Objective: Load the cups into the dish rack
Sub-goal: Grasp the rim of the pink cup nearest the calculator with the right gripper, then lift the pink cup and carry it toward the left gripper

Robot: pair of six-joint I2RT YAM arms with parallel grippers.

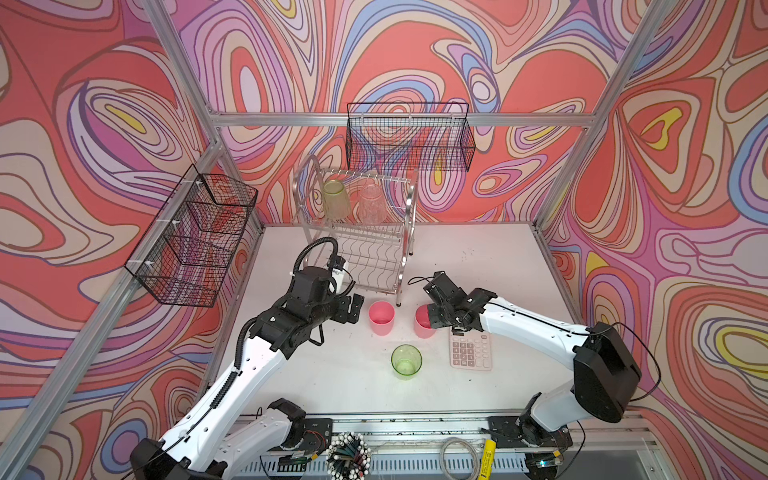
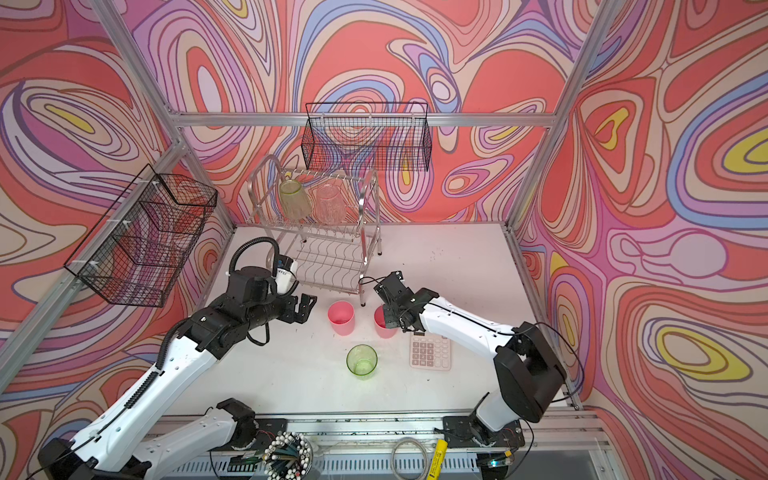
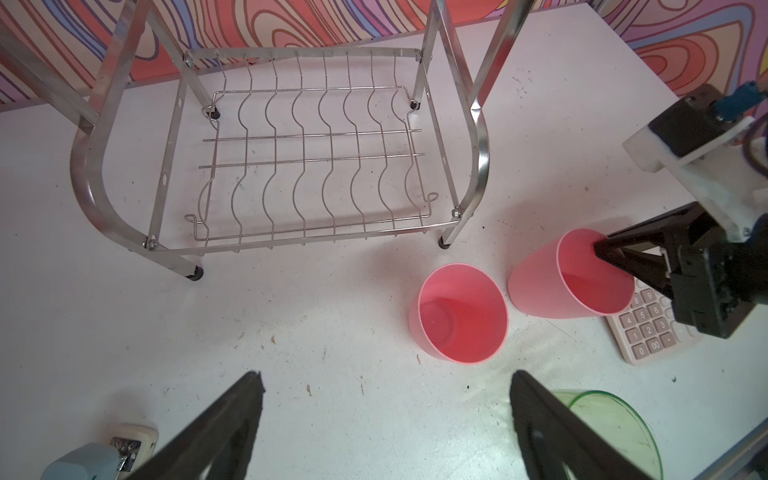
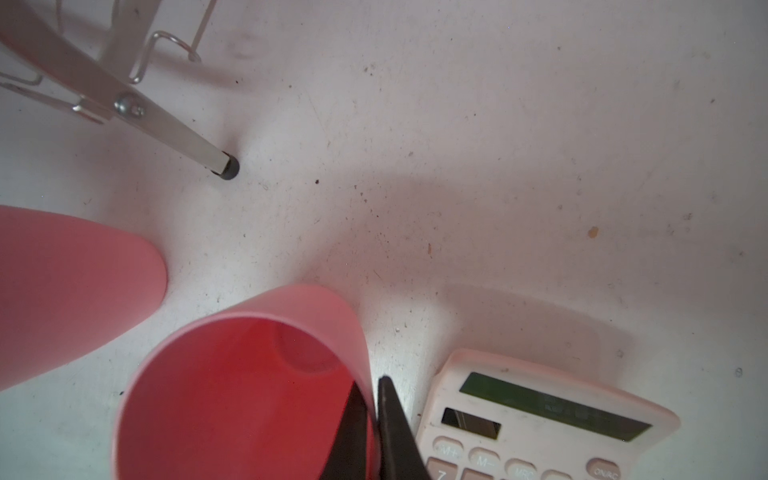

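The silver dish rack point(image 1: 357, 232) point(image 2: 320, 237) stands at the back left of the table. On its top tier rest a green cup point(image 1: 336, 198) and a clear ribbed cup point(image 1: 372, 203). Two pink cups stand upright in front of the rack. My right gripper point(image 4: 372, 384) is shut on the wall of the right pink cup point(image 1: 420, 326) point(image 4: 249, 395), one finger inside and one outside. The other pink cup point(image 1: 381, 318) point(image 3: 457, 316) stands free. Left of it my left gripper point(image 3: 386, 376) point(image 1: 353, 309) hangs open and empty. Another green cup point(image 1: 406, 360) stands nearer the front.
A pink calculator point(image 1: 471, 351) lies right beside the held cup, under my right wrist. Black mesh baskets hang on the back wall point(image 1: 409, 137) and the left wall point(image 1: 195, 237). A holder of pens point(image 1: 349, 455) sits past the table's front edge.
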